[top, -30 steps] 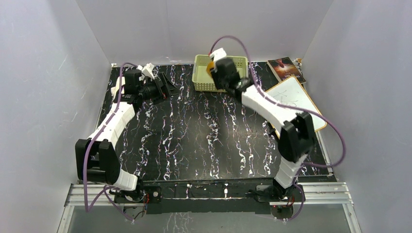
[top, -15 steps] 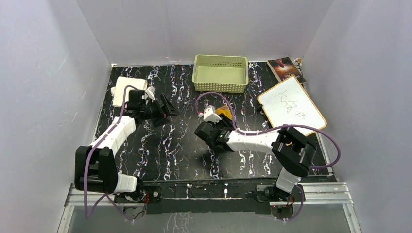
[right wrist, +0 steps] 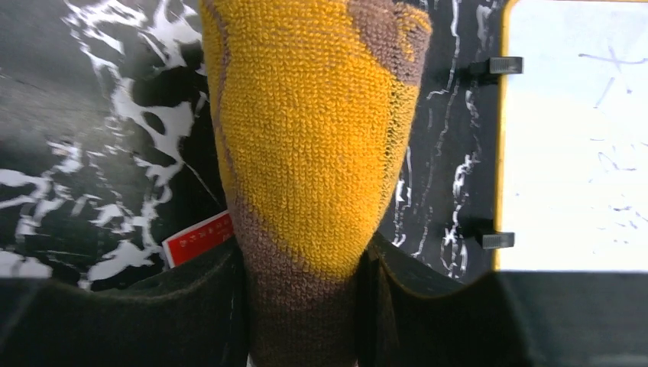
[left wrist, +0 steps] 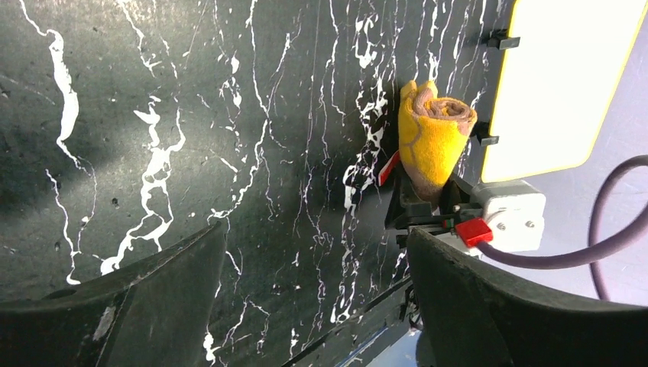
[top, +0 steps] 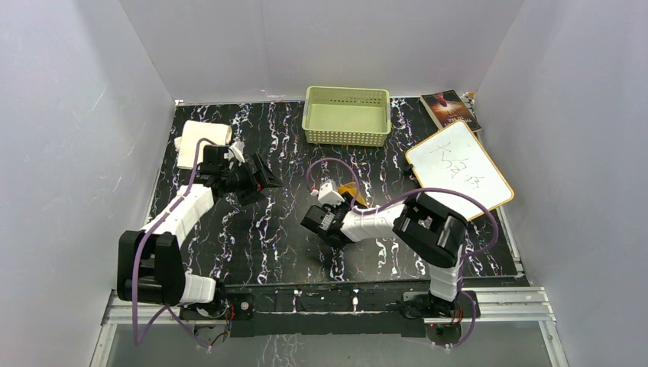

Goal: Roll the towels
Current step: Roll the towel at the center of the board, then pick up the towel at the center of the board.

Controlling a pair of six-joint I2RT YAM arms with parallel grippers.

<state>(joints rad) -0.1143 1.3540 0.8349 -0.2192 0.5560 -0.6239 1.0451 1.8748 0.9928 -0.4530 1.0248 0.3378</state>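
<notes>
- Right of the table's middle, the right gripper [top: 343, 201] lies low over the black marbled table [top: 290, 229], its arm folded back toward the near edge.
- Its jaws are clamped on the mustard-yellow towel [right wrist: 306, 138]: the brown end sits between the two dark fingers [right wrist: 191, 306], which touch it on both sides, and the yellow part sticks out past the fingertips.
- From the left wrist view this towel [left wrist: 432, 141] shows as a rolled bundle, pointing toward the whiteboard [top: 458, 164].
- Towel and whiteboard are near each other but apart, with a strip of table top between them; the board's orange rim runs along the table's right edge.
- Over the table's left half, the left gripper [top: 264, 180] is released, jaws spread wide with nothing between them, facing the right gripper.
- A broad stretch of table top separates the two grippers.
- At the far left corner, the cream-white towel [top: 202, 141] lies folded flat, close to the left wall and just behind the left arm's wrist.
- Along the far edge stand a pale green basket [top: 346, 115] and, at the far right corner, a book [top: 449, 107], both well apart from either gripper.
</notes>
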